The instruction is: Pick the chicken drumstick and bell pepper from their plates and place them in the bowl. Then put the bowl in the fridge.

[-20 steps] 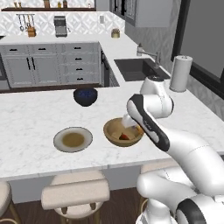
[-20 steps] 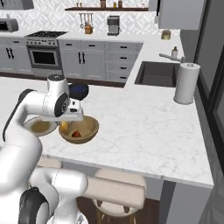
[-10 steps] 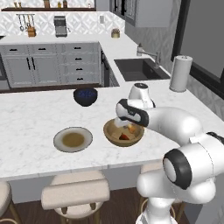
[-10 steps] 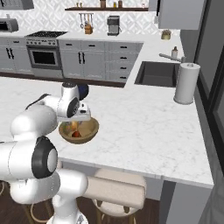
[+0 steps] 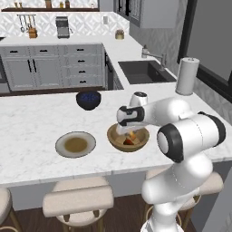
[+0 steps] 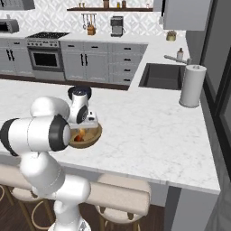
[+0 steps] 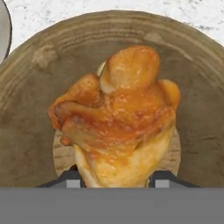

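- Swinging round over the last second, the arm has folded in on itself, and the hand still points down into the wooden bowl (image 5: 128, 138).
- Seen from the hand, the jaws flank the chicken drumstick (image 7: 120, 118), one dark tip on each side of its pale lower end; they look clamped on it, though I cannot see the contact itself.
- Held that way, the drumstick hangs over the middle of the bowl's lighter inside, which I take to be the point: let go here and it lands in the bowl, not on the surface (image 5: 41, 122).
- From the two base cameras, a bit of orange and red shows inside the bowl under the hand; the red may be the bell pepper (image 5: 129, 141), but it is too small to be sure.
- One plate (image 5: 75, 144) sits bare just to the bowl's left, apart from it.
- Further back on the surface stands a dark blue bowl (image 5: 88, 99), well clear of the work.
- My guess is the drop comes next, with the fridge trip not yet begun.
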Available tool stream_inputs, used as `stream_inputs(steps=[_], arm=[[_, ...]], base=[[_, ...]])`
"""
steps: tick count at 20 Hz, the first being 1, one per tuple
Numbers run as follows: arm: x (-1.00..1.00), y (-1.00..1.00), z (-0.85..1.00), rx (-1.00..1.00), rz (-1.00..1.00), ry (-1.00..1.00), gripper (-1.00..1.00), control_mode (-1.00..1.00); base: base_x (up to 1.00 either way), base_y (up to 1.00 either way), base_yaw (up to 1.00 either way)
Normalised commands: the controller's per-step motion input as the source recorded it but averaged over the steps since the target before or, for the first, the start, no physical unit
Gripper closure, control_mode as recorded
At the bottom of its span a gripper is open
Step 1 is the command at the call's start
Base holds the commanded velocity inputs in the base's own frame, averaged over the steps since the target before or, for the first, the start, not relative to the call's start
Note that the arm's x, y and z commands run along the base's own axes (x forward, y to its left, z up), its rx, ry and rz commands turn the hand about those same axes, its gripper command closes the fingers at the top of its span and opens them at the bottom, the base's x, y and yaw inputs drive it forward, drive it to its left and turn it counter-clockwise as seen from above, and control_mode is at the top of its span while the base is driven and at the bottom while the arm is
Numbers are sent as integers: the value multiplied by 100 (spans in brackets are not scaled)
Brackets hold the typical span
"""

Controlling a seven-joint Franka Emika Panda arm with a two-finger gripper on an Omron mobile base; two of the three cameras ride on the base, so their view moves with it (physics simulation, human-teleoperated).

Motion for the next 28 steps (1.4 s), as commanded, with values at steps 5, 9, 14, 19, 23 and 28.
stream_inputs(steps=[5, 9, 14, 19, 23, 28], arm=[[0, 0, -30, 0, 0, 2, 100, -100], [-6, 0, -12, 0, 0, 0, -100, -100], [-5, 0, 4, 0, 0, -2, -100, -100], [-15, -6, 17, 2, 0, -5, -100, -100], [-68, -58, 65, 12, -5, -20, -100, -100], [-42, -69, 52, 6, -23, -4, -100, -100]], base=[[0, 0, 0], [0, 0, 0], [0, 0, 0], [0, 0, 0], [0, 0, 0], [0, 0, 0]])
